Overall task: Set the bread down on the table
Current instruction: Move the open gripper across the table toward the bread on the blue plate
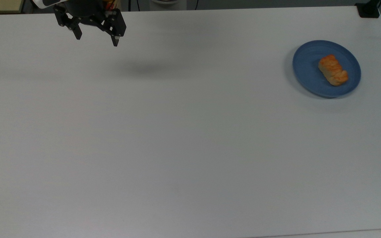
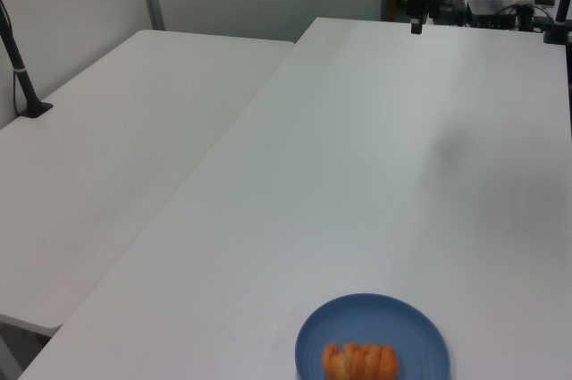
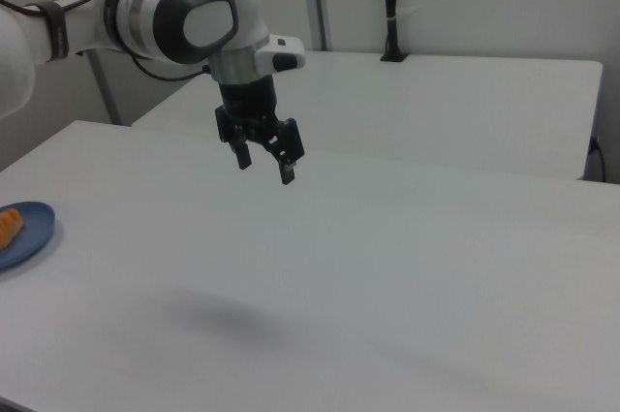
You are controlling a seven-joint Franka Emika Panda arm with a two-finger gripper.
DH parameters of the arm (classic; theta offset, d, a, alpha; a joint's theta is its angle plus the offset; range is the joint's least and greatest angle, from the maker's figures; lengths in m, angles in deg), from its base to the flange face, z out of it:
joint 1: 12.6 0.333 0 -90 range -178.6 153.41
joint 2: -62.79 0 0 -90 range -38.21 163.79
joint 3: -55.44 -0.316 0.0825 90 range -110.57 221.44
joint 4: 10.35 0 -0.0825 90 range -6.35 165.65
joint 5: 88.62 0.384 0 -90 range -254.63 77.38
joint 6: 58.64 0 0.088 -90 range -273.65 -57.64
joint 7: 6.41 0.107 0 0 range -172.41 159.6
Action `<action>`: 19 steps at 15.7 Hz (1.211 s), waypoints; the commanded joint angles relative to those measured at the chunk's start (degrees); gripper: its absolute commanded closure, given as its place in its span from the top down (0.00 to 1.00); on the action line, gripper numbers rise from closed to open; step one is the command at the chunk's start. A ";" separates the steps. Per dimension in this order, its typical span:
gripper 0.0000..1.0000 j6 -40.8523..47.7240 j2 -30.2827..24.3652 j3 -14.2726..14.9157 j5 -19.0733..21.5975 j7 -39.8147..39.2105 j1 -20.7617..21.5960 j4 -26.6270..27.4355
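Note:
The bread (image 1: 333, 70), a small golden-orange pastry loaf, lies on a round blue plate (image 1: 304, 64) at the top view's right. It also lies on the plate (image 2: 375, 326) at the left view's bottom edge, as the bread (image 2: 360, 362). At the right view's left edge sits the plate (image 3: 24, 233) with the bread (image 3: 8, 226) partly cut off. My gripper (image 1: 97, 39) hangs open and empty high above the table (image 1: 177, 132), far to the top view's left of the plate. In the right view the gripper (image 3: 265, 168) hovers well above the tabletop.
A second white table (image 2: 125, 139) adjoins at the left view's left, with a black pole mount (image 2: 31, 103) on it. A black clamp (image 1: 368, 11) sits at the top view's far right corner. The white arm (image 3: 184, 19) reaches in from the right view's upper left.

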 commanded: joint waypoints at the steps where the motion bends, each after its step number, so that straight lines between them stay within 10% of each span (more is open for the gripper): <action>1: 1.00 0.63 -1.10 -0.45 -1.80 2.63 0.05 0.52; 8: 1.00 0.63 -0.84 -0.54 2.39 3.34 5.75 0.34; 13: 1.00 0.19 2.67 -1.50 4.78 17.81 16.29 -5.53; 19: 1.00 -0.16 8.64 -10.20 8.30 28.12 23.15 -12.91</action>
